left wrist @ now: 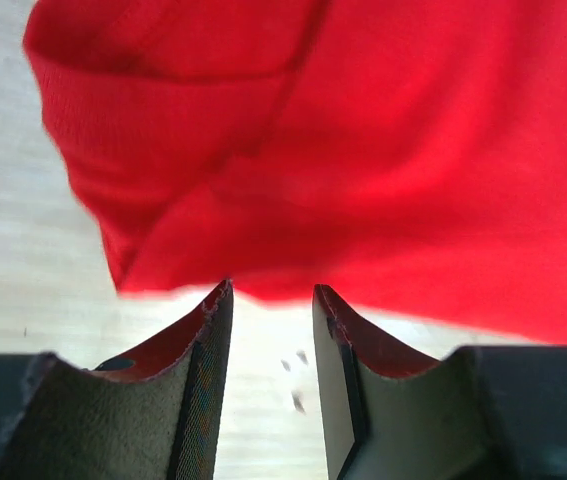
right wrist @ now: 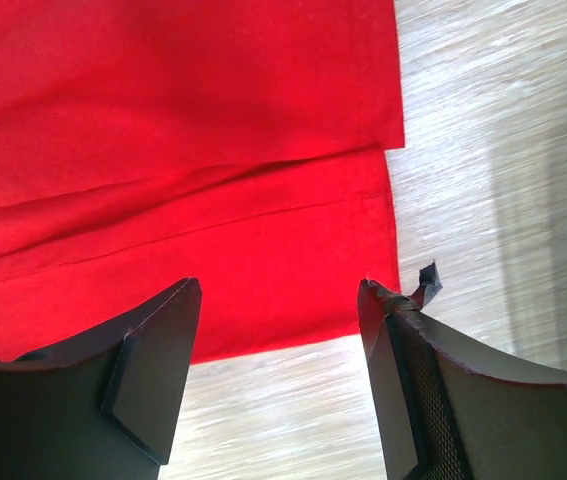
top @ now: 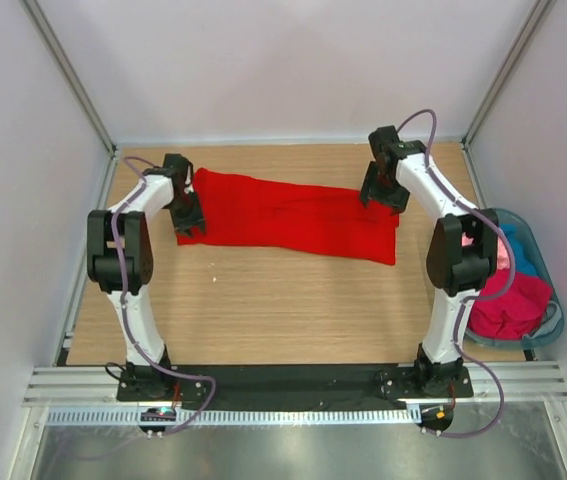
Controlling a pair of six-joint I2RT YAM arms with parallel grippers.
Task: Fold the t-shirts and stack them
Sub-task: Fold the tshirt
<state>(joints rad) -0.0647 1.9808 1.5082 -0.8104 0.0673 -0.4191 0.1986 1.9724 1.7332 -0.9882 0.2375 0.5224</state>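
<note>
A bright red t-shirt (top: 288,216) lies folded into a long band across the far half of the wooden table. My left gripper (top: 189,218) hovers at its left end; in the left wrist view the jaws (left wrist: 271,290) are open with bare table between them, just short of the red cloth (left wrist: 363,150). My right gripper (top: 383,195) hovers at the shirt's right end; its jaws (right wrist: 281,288) are open wide over the cloth's edge (right wrist: 213,200), holding nothing. More t-shirts, a pink one (top: 503,252), a teal-blue one (top: 525,255) and a crimson one (top: 513,305), lie bunched in a basket.
A translucent blue-grey plastic basket (top: 551,318) stands on the table at its right edge beside the right arm. White walls enclose the table on the left, back and right. Bare wood (top: 283,310) lies between the shirt and the arm bases.
</note>
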